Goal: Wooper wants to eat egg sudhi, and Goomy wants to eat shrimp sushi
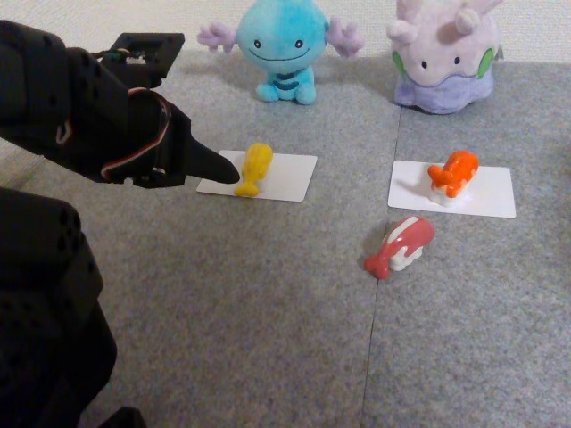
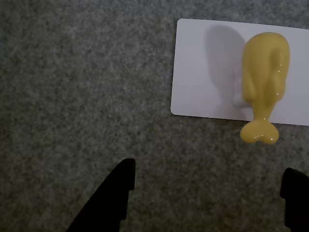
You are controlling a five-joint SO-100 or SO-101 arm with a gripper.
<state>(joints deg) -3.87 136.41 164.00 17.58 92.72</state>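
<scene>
With the egg sudhi (image 2: 264,85) already lying on the white card (image 2: 203,72) before Wooper (image 1: 284,46), tail past the card's near edge, the gripper (image 2: 207,193) hung empty and wide beside it, best drawn back clear without nudging it.

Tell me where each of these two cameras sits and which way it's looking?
Fixed view: stands raised above the mat's near edge, looking down across it toward Wooper and Goomy; the black arm fills the left side, its gripper beside the egg sudhi.
Wrist view: rides on the arm, looking straight down at the grey mat; two black fingertips enter from the bottom edge, spread apart.
Shared: the egg sudhi on its white card.
</scene>
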